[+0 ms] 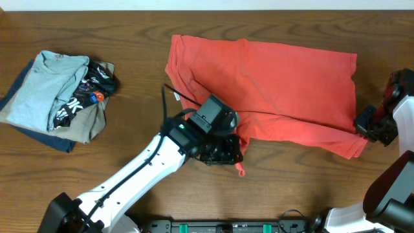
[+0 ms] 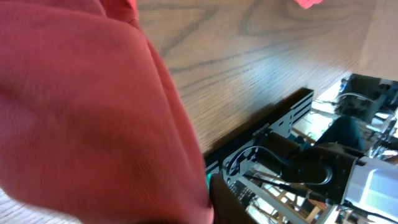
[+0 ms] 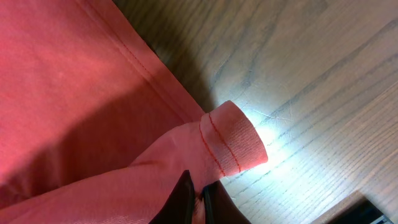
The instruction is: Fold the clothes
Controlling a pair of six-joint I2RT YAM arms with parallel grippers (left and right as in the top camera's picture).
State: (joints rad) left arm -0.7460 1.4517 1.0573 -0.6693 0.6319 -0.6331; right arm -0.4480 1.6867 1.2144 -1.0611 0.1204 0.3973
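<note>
**Wood table, one red shirt, one small pile**

The table [image 1: 129, 39] I work at is dark brown wood with a strong grain running across it. The coral-red T-shirt [image 1: 278, 84] lies spread on it from the centre out toward 3 o'clock. Its plain side is up, and its lower edge is creased and doubled over along the 5 o'clock side.

Well apart from it, at 9 o'clock, sits a pile. A light blue-grey shirt [image 1: 42, 87] lies on top, with a black garment [image 1: 97, 81] with white print crumpled at its 3 o'clock side. A tan piece [image 1: 90, 123] and a dark blue layer [image 1: 58, 144] lie beneath, against the wood.
</note>
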